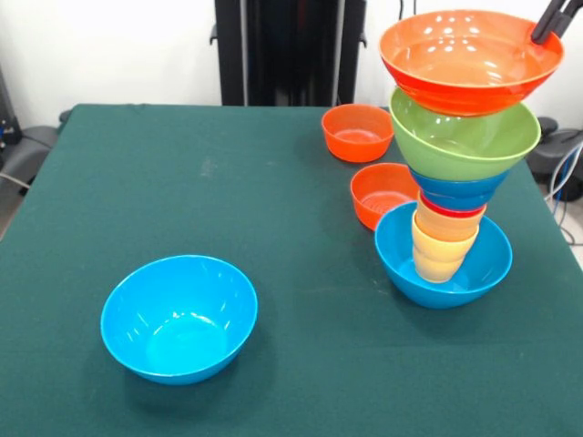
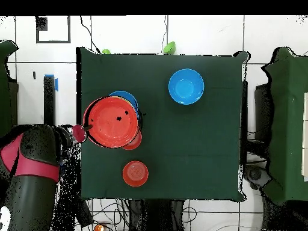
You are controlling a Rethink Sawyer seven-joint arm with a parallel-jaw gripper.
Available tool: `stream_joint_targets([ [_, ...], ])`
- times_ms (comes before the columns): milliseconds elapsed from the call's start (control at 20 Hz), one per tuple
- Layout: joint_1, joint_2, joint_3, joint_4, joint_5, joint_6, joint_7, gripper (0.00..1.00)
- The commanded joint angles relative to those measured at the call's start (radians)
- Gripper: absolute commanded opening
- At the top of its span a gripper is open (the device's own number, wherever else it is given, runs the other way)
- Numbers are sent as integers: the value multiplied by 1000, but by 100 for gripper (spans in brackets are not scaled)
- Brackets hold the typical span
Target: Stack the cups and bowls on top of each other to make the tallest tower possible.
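Tower [image 1: 453,155]: a single column is seen at one side of the green worktop [image 1: 273,228], widening upward and leaning slightly.
Base: a large light-blue bowl [image 1: 401,259] is set on the worktop, with the yellow-orange cups [image 1: 444,246] standing inside it.
Upper tiers: a red rim, a small dark blue bowl [image 1: 458,193], a large green bowl [image 1: 465,141] and a large orange bowl [image 1: 469,59] are stacked above the cups.
Claw [image 1: 556,20]: its dark tips are seen at the far rim of the top orange bowl; whether they are closed on that rim or only beside it cannot be told from either view.
Loose pieces: a second large light-blue bowl [image 1: 178,317] is left well apart near the front edge; two small orange bowls [image 1: 358,132] [image 1: 383,193] lie just beside the tower.
Overhead: the tower top [image 2: 114,122] is seen as a red-orange disc close to the arm [image 2: 33,162].
Handling: the pieces are judged light, stiff and glossy, so slipping is likely; a thin rim is the natural place to be pinched.
Stability: the stack is judged top-heavy, since wide bowls are carried on narrow cups, and any sideways pull at the rim could tip it.
Remaining: the spare light-blue bowl is judged best taken by its rim and lowered straight down.
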Motion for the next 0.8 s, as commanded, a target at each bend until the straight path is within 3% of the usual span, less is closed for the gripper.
stream_joint_targets([
  [50,-18,37,44,3,-13,-23,147,0],
  [800,-16,49,41,-2,-15,-40,159,0],
])
